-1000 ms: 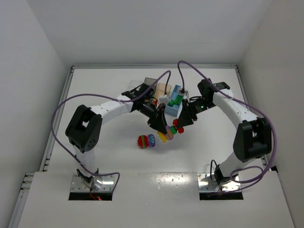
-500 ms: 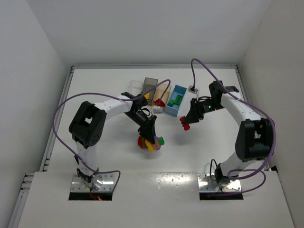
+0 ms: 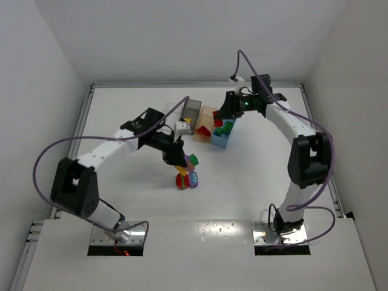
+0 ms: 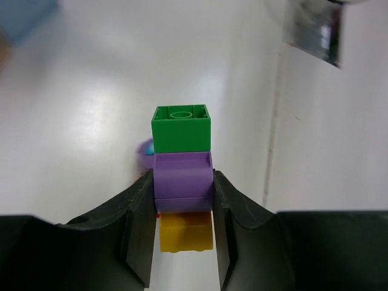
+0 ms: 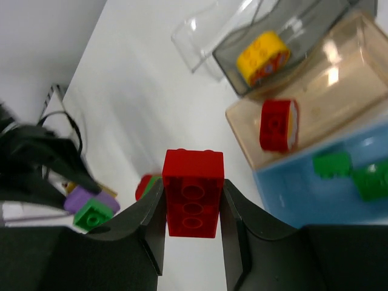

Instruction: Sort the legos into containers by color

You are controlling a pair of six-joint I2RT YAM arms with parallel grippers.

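Holding tight, the left gripper (image 4: pixel 182 185) pinches a green, purple and yellow stack (image 4: pixel 180 128) in the middle of the top view, close by a red round piece (image 3: pixel 182 180) on the table (image 3: pixel 121 109). The right gripper (image 5: pixel 193 200) squeezes a red brick (image 5: pixel 193 167) near the tan bin (image 5: pixel 327 91) and blue bin (image 5: pixel 291 200), upper middle.

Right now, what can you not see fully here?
Light blue bin: right wrist view, cut by the edge.
Red brick: right wrist view, right gripper covers its sides.
Yellow brick: left wrist view, partly behind the purple brick.
Table cluster: top view, too small to count bricks.
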